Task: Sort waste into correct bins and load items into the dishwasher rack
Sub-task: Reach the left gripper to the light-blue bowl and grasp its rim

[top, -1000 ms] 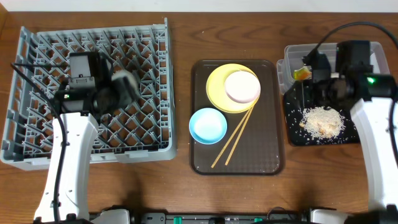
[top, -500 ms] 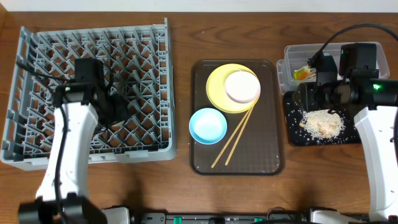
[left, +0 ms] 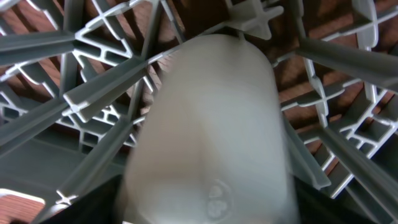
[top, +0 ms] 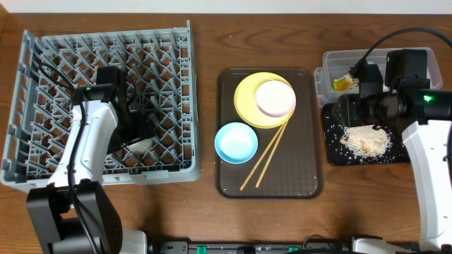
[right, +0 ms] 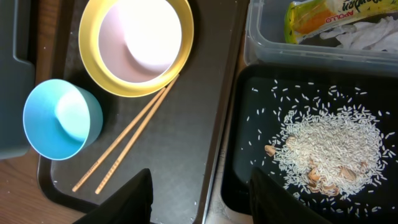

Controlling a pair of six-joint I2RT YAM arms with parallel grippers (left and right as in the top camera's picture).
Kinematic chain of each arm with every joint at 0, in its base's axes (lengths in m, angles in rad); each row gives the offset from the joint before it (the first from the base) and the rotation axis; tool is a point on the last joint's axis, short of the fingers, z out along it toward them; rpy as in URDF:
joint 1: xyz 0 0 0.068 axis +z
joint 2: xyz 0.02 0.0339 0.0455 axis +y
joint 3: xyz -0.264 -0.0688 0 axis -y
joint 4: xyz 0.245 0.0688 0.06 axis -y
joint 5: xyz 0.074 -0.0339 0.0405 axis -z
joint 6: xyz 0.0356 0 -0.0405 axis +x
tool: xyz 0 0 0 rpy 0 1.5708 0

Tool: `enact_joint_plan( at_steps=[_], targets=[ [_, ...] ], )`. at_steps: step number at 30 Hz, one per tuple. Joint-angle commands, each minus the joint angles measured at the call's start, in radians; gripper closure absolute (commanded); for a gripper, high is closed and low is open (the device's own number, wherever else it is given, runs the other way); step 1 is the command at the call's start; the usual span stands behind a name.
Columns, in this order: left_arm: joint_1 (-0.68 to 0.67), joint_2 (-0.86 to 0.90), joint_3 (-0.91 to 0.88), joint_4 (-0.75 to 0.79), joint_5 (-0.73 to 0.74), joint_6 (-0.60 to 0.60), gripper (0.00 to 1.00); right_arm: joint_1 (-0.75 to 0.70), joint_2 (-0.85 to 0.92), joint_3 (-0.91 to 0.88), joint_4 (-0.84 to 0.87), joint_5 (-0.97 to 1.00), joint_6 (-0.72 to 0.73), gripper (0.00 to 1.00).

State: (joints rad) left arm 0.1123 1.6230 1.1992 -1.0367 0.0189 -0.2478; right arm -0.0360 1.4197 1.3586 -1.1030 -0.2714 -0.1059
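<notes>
Risk: small white cup possibly tipping between dishwasher rack pegs if released crooked; left gripper state unreadable; right gripper hovering parted, empty.

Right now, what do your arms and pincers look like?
The left arm and right arm are white tubes with black joints. A black cable loops over the right one; a green light marks its wrist; its pincer fingers are black.

Wht cup in grey rack
</notes>
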Motion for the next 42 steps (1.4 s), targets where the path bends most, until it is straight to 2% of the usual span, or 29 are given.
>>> enact_joint_plan(
  at_steps=[1, 5, 9, 13, 17, 21, 26, 30, 34, 42],
  targets=[
    [0.002, -0.038, 0.029, -0.006, -0.006, 0.007, 0.16, -0.002, 0.0, 0.003, -0.001, 0.005, 0.008, 0.51],
    [-0.003, -0.103, 0.056, -0.005, 0.025, 0.006, 0.13, -0.002, 0.0, 0.003, -0.005, 0.005, 0.008, 0.5],
    [-0.032, -0.177, 0.056, 0.021, 0.183, 0.013, 0.13, -0.002, 0.0, 0.003, -0.003, 0.005, 0.008, 0.47],
    [-0.125, -0.213, 0.056, 0.066, 0.296, 0.027, 0.13, -0.002, 0.0, 0.003, 0.002, 0.005, 0.008, 0.46],
    [-0.271, -0.2, 0.054, 0.124, 0.294, 0.054, 0.13, -0.002, 0.0, 0.003, 0.0, 0.005, 0.008, 0.46],
    [-0.426, -0.158, 0.053, 0.177, 0.232, 0.057, 0.14, -0.002, 0.0, 0.003, 0.002, 0.005, 0.008, 0.45],
    [-0.531, -0.093, 0.053, 0.186, 0.134, 0.056, 0.14, -0.002, 0.0, 0.003, 0.001, 0.005, 0.008, 0.45],
    [-0.578, -0.046, 0.053, 0.19, 0.158, 0.056, 0.14, -0.002, 0.0, 0.003, 0.002, 0.005, 0.008, 0.45],
    [-0.636, -0.026, 0.053, 0.222, 0.186, 0.056, 0.19, -0.002, 0.0, 0.003, 0.002, 0.005, 0.008, 0.44],
    [-0.816, 0.011, 0.053, 0.341, 0.171, 0.056, 0.21, -0.002, 0.0, 0.003, 0.002, 0.005, 0.008, 0.44]
  ],
)
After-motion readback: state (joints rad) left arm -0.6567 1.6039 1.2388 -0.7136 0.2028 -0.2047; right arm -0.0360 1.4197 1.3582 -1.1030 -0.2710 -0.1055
